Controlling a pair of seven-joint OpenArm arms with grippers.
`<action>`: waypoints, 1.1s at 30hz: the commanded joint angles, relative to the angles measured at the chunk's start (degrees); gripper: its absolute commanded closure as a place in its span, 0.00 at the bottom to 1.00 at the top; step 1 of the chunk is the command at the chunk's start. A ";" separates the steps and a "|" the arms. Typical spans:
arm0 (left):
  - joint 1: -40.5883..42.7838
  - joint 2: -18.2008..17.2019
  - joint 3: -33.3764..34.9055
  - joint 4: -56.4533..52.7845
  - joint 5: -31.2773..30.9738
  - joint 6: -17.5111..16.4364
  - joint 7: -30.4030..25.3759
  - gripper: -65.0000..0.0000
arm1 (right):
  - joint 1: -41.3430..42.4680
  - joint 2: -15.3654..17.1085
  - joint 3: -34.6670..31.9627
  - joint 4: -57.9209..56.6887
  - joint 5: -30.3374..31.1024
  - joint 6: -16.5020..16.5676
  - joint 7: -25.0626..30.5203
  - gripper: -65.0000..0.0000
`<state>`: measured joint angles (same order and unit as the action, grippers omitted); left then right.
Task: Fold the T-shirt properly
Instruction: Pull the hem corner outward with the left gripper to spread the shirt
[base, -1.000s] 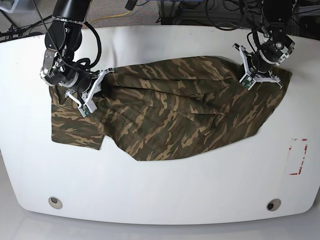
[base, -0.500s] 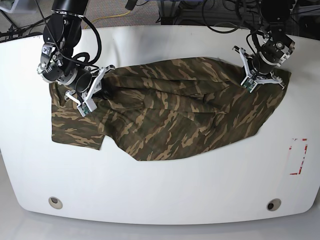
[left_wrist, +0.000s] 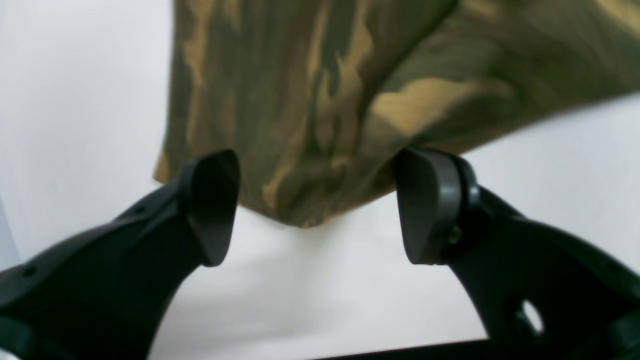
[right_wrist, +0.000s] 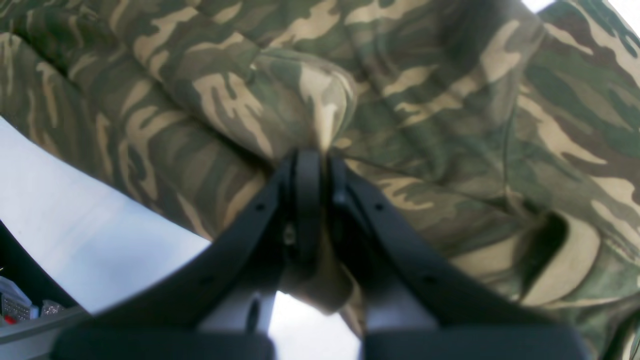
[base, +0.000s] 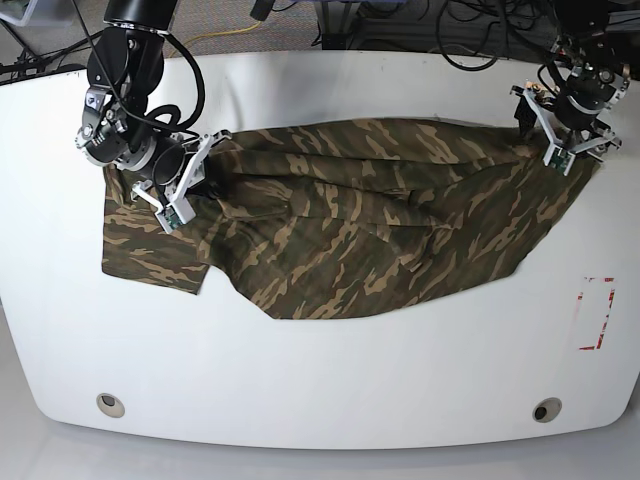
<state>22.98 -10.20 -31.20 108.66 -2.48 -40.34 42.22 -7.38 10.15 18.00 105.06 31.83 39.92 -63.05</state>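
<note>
The camouflage T-shirt lies spread and wrinkled across the white table. My right gripper, on the left of the base view, is shut on a raised fold of the T-shirt; the pinch shows at the closed tips of the right gripper. My left gripper sits at the cloth's far right corner. In the left wrist view, the left gripper stands open, and a corner of the T-shirt lies just past the fingertips, unheld.
A red-marked rectangle is on the table near its right edge. Two round holes sit near the front edge. Cables lie behind the table's far edge.
The left gripper has opened, let go of the shirt's right corner and moved right and back. That corner now lies stretched further right. The right gripper keeps its hold.
</note>
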 joint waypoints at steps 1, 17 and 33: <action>-0.43 -1.72 -3.30 1.10 -5.30 0.34 2.31 0.27 | 0.83 0.62 0.24 1.01 1.00 0.08 1.29 1.00; -7.11 -7.43 -20.01 -10.68 -29.65 0.34 17.52 0.27 | 0.83 -0.61 0.24 1.01 1.00 0.08 1.29 1.00; -15.82 -8.57 -22.12 -30.20 -25.78 0.34 17.52 0.26 | 0.74 -0.88 0.24 1.01 0.91 0.08 1.29 1.00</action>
<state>7.90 -17.63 -53.10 78.89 -27.53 -39.94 60.51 -7.38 8.88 18.00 104.99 31.77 39.90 -63.07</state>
